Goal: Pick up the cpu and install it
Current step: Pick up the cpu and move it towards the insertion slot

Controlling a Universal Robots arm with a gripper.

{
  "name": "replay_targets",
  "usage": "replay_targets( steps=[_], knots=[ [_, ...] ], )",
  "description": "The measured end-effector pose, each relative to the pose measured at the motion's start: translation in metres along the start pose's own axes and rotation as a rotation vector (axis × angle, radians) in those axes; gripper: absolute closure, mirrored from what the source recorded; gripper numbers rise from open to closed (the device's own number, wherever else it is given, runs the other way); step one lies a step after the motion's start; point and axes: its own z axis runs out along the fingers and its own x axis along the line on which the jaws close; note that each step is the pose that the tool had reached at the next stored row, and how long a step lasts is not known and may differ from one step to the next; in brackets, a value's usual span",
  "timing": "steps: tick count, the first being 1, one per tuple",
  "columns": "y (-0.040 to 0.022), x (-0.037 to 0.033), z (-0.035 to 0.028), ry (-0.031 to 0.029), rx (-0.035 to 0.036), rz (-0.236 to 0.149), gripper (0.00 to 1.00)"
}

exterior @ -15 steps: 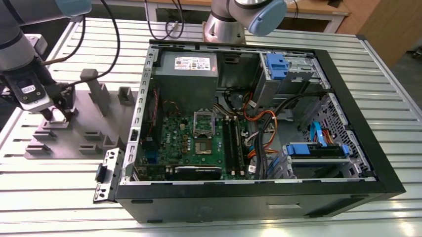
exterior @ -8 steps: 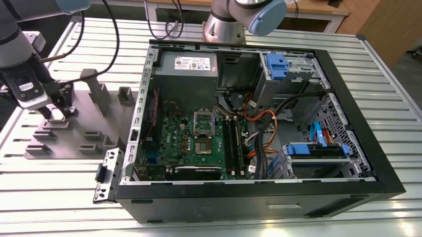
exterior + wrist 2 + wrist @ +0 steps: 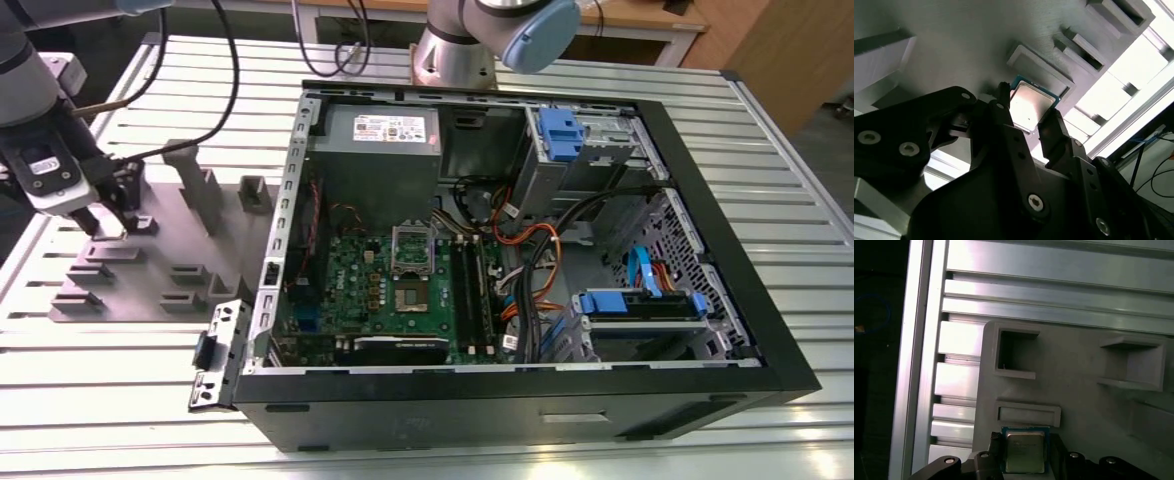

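Observation:
The cpu (image 3: 1030, 102), a small flat square chip with a dull silvery top, lies between my two black fingers over the grey fixture plate (image 3: 964, 45). My gripper (image 3: 1028, 112) is shut on it, one finger against each of two opposite edges. In the first wrist view the cpu (image 3: 1024, 451) sits just below a raised rectangular ledge of the plate, with the gripper (image 3: 1025, 455) around it. In the exterior view the gripper (image 3: 118, 224) is low over the plate (image 3: 147, 270) at the exterior view's left, far from the motherboard socket (image 3: 411, 296).
An open computer case (image 3: 694, 330) holds the motherboard (image 3: 387, 300), a grey power supply (image 3: 378, 150), cables and blue drive brackets. Upright posts (image 3: 200, 185) and blocks rise from the fixture plate. The slatted aluminium table (image 3: 120, 400) lies beneath, and another arm's base (image 3: 461, 50) stands behind the case.

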Motion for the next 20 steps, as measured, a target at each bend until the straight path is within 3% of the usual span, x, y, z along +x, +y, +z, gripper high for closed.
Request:
replay_targets(
  steps=[8, 20],
  knots=[
    [0.0, -0.0001, -0.0162, 0.001, 0.0, 0.0, 0.53],
    [0.0004, 0.0, -0.0187, 0.0011, 0.0003, 0.0, 0.53]
  ],
)
